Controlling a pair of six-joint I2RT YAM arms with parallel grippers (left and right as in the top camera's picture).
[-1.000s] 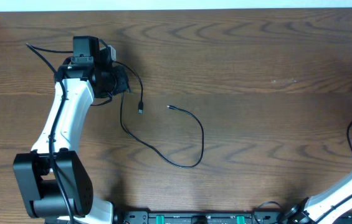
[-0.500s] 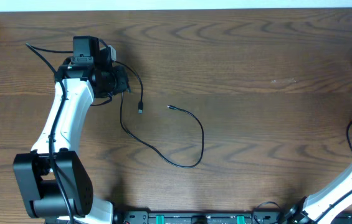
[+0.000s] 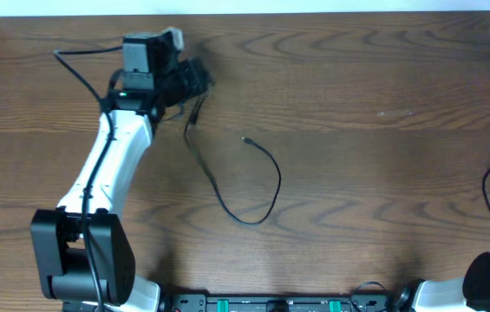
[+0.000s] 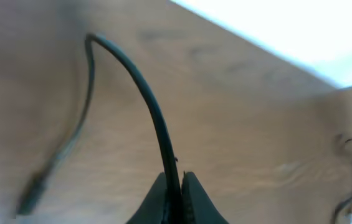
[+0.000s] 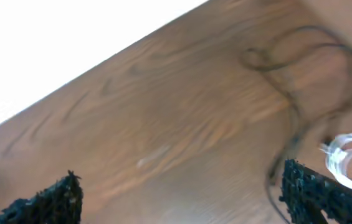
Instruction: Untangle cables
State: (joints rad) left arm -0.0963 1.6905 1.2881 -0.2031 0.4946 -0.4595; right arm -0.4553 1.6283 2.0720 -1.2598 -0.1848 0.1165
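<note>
Clearly 1 black cord point(image 3: 277, 178), in left jaws, maybe 1 white cord point(image 5: 350, 152)

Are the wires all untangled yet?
Nearly, it seems. The black cord lies alone, no white on it. The left claw pinches it near one end. The right claw is open, empty. Right: the white cord, coiled beside a dark loop; maybe tangled.

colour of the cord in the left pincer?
Black. The cord shows best in the left wrist view.
</note>
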